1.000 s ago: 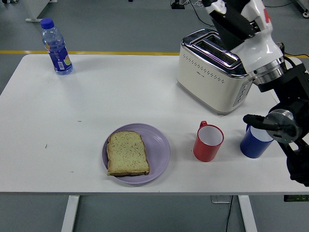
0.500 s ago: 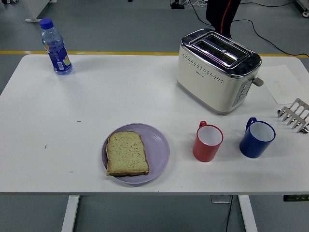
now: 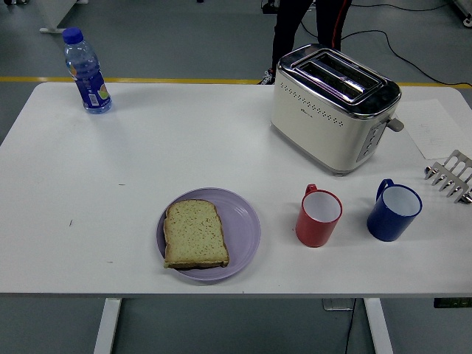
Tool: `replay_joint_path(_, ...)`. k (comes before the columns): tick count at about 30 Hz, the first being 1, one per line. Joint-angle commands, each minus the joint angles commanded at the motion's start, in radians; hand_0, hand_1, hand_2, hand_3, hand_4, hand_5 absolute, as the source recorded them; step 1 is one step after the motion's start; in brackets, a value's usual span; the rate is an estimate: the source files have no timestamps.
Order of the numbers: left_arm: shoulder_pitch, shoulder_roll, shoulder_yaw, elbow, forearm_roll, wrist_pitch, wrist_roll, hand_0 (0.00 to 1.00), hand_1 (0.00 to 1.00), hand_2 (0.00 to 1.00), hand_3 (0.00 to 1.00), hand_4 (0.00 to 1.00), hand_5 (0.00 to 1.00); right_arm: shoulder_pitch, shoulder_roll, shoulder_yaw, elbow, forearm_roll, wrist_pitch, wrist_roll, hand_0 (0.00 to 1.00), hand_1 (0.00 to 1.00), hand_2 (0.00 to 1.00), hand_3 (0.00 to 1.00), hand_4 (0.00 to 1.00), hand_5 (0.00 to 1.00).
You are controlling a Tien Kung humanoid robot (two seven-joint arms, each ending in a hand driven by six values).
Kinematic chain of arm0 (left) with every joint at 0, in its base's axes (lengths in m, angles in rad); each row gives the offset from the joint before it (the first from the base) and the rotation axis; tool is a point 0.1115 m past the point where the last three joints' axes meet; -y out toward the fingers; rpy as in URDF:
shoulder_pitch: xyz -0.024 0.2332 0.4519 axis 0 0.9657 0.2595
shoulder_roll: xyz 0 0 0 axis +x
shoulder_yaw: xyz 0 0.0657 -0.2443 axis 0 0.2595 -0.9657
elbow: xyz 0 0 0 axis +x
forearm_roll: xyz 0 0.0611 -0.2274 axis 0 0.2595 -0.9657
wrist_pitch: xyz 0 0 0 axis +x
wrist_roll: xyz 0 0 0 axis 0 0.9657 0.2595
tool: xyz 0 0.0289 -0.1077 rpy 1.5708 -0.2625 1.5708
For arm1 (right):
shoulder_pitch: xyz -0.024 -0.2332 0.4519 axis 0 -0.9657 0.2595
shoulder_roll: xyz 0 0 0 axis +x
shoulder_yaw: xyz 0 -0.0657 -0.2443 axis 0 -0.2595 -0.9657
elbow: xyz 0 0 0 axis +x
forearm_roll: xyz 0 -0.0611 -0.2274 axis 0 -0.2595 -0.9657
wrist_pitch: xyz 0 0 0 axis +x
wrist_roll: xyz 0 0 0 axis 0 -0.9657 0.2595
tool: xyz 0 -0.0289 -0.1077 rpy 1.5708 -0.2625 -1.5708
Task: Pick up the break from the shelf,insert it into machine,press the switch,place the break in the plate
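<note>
A slice of bread [image 3: 195, 234] is lying flat on a purple plate [image 3: 247, 225], which is sitting on the white table [image 3: 147, 155] near its front edge, at about 6 o'clock from the table's middle. The slice is covering the left part of the plate and is leaving the right part bare.

A cream and chrome toaster [image 3: 332, 110] is standing at about 1 o'clock, near the far edge, with its two top slots showing dark; whether anything is in them is not clear. Its lever [image 3: 396, 124] is sticking out on the right end.

A red mug [image 3: 318, 217] is standing at about 4 o'clock, just right of the plate, and a blue mug [image 3: 394, 212] is standing further right, apart from it. A metal rack [image 3: 451, 175] is showing at the right edge at 3 o'clock, partly cut off. A water bottle [image 3: 86, 71] with a blue cap is standing upright at 10 o'clock.

A person's legs [image 3: 289, 29] are showing beyond the far edge at 12 o'clock, behind the toaster.

Neither robot hand is appearing in the head view, so how its fingers are standing cannot be told.
</note>
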Motion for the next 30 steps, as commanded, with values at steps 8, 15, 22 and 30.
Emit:
replay_joint_path(8,0.011,-0.001,-0.009,0.0,0.016,-0.001,0.0,0.677,0.695,0.687,0.558,0.282,0.865,-0.088,0.016,0.051,-0.03,-0.048,0.01,-0.173,0.76,0.726,0.744,0.65,0.532,0.289)
replay_joint_path(15,0.014,-0.001,0.002,0.0,0.006,0.001,-0.003,0.677,0.695,0.686,0.558,0.282,0.865,-0.132,0.024,0.076,-0.026,-0.126,0.0,-0.276,0.728,0.691,0.714,0.625,0.514,0.294)
replay_joint_path(22,0.003,-0.003,0.028,0.0,-0.025,0.004,-0.008,0.677,0.695,0.686,0.56,0.283,0.867,-0.134,0.034,0.072,-0.02,-0.161,-0.001,-0.301,0.724,0.685,0.711,0.621,0.502,0.297)
replay_joint_path(30,-0.01,-0.003,0.043,0.0,-0.049,0.005,-0.013,0.677,0.695,0.685,0.559,0.282,0.868,-0.133,0.044,0.059,-0.034,-0.186,0.055,-0.257,0.717,0.675,0.705,0.62,0.498,0.308)
